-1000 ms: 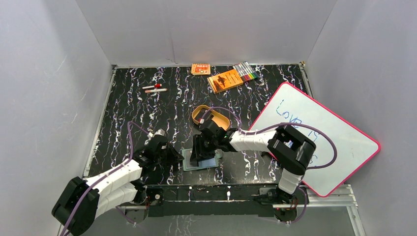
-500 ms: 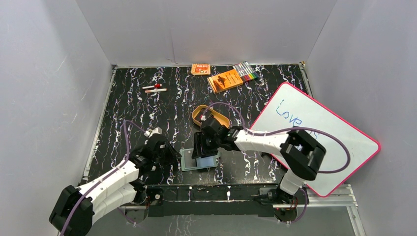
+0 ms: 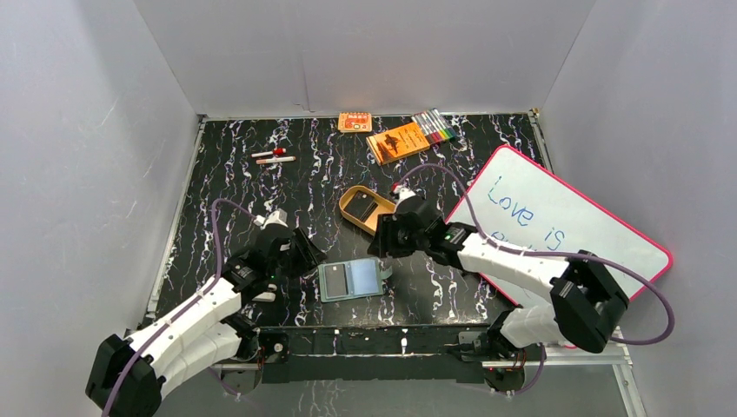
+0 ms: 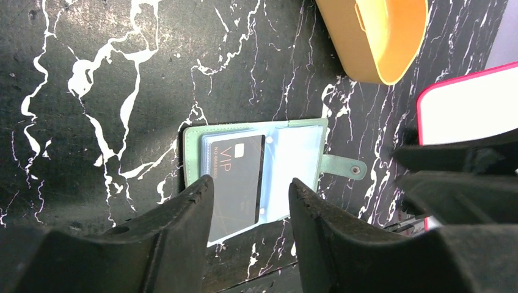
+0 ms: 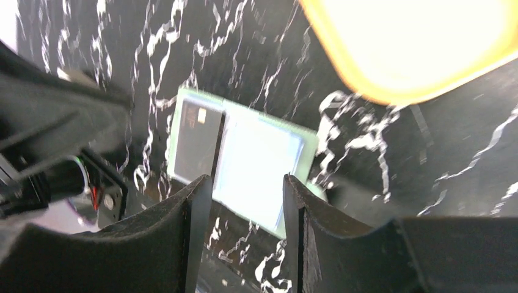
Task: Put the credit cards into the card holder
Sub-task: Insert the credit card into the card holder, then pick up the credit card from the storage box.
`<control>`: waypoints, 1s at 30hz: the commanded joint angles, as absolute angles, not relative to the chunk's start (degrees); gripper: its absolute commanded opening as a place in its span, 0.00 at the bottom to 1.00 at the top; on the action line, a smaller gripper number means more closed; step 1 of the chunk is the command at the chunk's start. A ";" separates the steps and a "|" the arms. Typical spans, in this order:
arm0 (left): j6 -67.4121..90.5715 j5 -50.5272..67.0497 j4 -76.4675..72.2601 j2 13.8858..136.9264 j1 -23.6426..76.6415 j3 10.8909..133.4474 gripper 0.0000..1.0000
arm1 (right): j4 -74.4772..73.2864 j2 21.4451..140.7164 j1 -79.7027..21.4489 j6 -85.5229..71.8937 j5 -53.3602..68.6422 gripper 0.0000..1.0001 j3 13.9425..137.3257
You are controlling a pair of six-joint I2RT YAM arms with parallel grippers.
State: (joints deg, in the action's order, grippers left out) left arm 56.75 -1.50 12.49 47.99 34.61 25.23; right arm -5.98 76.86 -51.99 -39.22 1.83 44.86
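The green card holder [image 3: 351,280] lies open and flat near the table's front edge. A dark credit card [image 3: 333,278] marked VIP sits in its left half, and the right pocket is pale blue. In the left wrist view the card holder [image 4: 287,152] and card [image 4: 235,174] show beyond my left gripper [image 4: 251,184], which is open and empty just left of the holder [image 3: 306,255]. My right gripper [image 3: 383,242] is open and empty too, hovering between the holder and the tan tray. The right wrist view shows the holder [image 5: 256,162] below the right gripper [image 5: 247,183].
The tan oval tray [image 3: 351,199] stands behind the holder with a dark grey flat rectangle [image 3: 368,208] inside. A pink-edged whiteboard [image 3: 565,252] lies at the right. An orange booklet [image 3: 398,142], markers [image 3: 434,126] and pens [image 3: 273,156] lie at the back.
My left gripper opened and rose. The right gripper lifted off the holder and moved back toward the tray. The card now lies uncovered in the holder's left half.
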 commanded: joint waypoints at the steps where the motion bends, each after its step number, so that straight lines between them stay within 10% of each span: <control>1: 55.55 -0.53 11.12 48.63 34.63 26.19 0.48 | -0.53 74.19 -45.98 -38.00 2.16 0.54 46.18; 30: 57.22 -0.09 9.98 48.19 34.63 23.73 0.49 | 4.22 103.75 -40.55 -60.26 -11.37 0.62 64.49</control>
